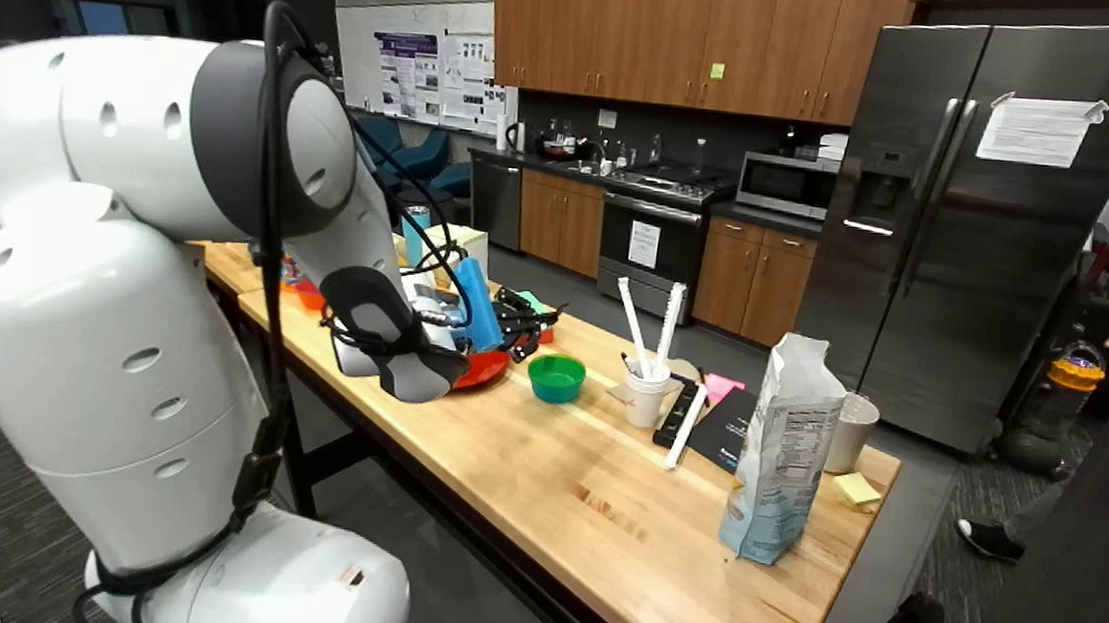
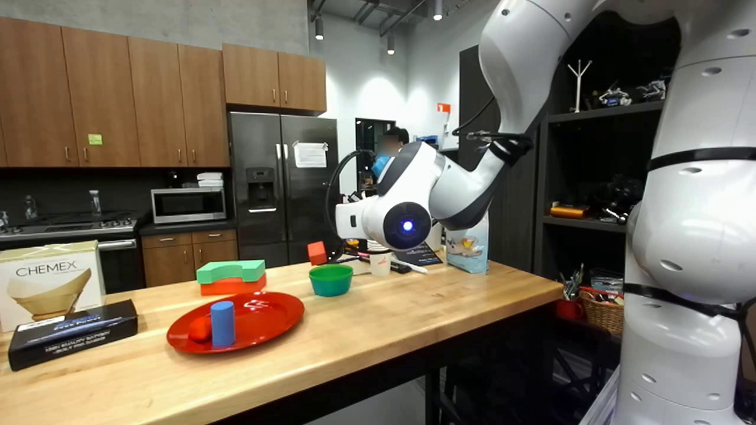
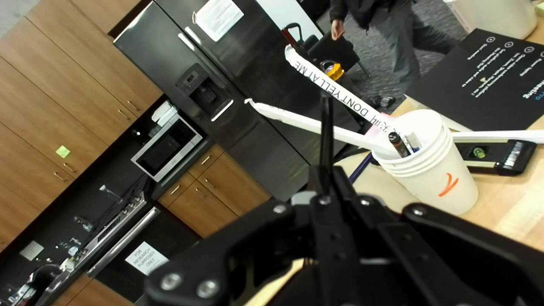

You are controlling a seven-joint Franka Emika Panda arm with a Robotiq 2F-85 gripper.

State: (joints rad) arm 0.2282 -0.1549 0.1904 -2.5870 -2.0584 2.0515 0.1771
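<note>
I've got the gripper [image 3: 326, 106] empty, fingers pressed together, aimed roughly toward the fridge [image 3: 246, 140] and rolled over, going by the slant in the wrist view. Nearest ahead: white paper cup [image 3: 442, 182], past the fingertips and lower, long white sticks [image 3: 355, 104] poking out of it. The sticks cross the fingers in the wrist view, but an exterior view shows them apart. Reads to me as plain free travel, nothing gripped. To do it well I'd keep the fingers together, stay higher than the stick tops, turn the gripper upright before any drop, and part the fingers only once lined up. Cup looks light and top-heavy; a side bump could tip it. Green bowl [image 1: 556, 382] sits lower than the gripper, short of the cup; red plate [image 2: 271, 321] with a blue cylinder [image 2: 222, 324] lies behind the gripper, so backing up low is risky. Table [image 1: 541, 461] edges: one long edge to its left, kitchen side, the other to its right, robot side. Best room: the wood ahead and right, between bowl and bag [image 1: 788, 452]. Cable loop [image 2: 328, 203] beside the gripper might snag. Person [image 3: 403, 38] ahead beyond the table, so I'd go slow that way.
</note>
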